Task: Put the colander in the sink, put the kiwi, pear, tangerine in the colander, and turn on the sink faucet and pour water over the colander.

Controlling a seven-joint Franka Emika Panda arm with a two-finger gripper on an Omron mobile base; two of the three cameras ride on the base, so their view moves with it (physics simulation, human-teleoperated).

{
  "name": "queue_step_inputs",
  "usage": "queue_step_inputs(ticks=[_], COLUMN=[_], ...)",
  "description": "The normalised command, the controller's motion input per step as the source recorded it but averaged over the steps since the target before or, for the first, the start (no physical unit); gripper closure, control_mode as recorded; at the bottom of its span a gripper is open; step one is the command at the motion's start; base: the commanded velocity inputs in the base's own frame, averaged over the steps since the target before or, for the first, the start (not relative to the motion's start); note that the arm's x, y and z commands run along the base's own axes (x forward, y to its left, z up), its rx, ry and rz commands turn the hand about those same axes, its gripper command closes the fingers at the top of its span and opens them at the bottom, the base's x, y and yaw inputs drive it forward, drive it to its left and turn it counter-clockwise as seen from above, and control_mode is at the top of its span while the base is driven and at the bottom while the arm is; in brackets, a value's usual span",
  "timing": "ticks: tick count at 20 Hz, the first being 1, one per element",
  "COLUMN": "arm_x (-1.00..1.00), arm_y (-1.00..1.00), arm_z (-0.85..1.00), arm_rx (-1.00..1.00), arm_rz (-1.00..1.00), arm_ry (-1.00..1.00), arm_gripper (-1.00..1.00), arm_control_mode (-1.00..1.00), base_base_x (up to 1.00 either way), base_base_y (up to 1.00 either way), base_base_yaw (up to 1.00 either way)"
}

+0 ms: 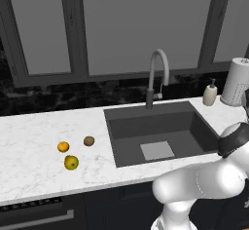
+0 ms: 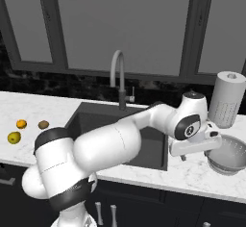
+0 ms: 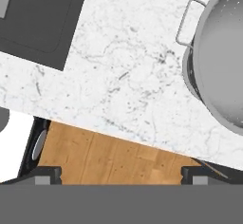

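Observation:
The silver-grey colander point(image 2: 229, 156) stands on the marble counter to the right of the sink point(image 2: 81, 120), below the paper towel roll. My gripper point(image 2: 184, 157) hangs open just left of it, over the counter's front edge, holding nothing. In the hand view the colander point(image 3: 223, 61) fills the right side with one wire handle toward me, and the gripper point(image 3: 121, 174) is well apart from it. On the counter left of the sink point(image 1: 112, 126) lie the tangerine point(image 1: 63, 146), kiwi point(image 1: 88, 141) and pear point(image 1: 71, 162). The sink faucet point(image 1: 156, 73) arches behind the basin; no water runs.
A white soap pump bottle point(image 1: 210, 94) and a paper towel roll point(image 2: 227, 101) stand at the back right of the counter. Dark windows and a black backsplash line the wall. Wooden floor point(image 3: 114, 154) shows past the counter's front edge.

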Motion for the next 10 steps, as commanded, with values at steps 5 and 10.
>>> queue_step_inputs(ticks=[5, 10], arm_x=[0.35, 0.38], arm_y=[-0.24, -0.16], arm_z=[-0.12, -0.14], arm_rx=[0.01, 0.01], arm_rz=[0.0, 0.0], arm_ry=[0.0, 0.0], arm_gripper=[-1.0, -1.0], arm_control_mode=[-1.0, -1.0], base_base_x=[0.0, 0.0], base_base_y=[0.0, 0.0], base_base_yaw=[0.0, 0.0])
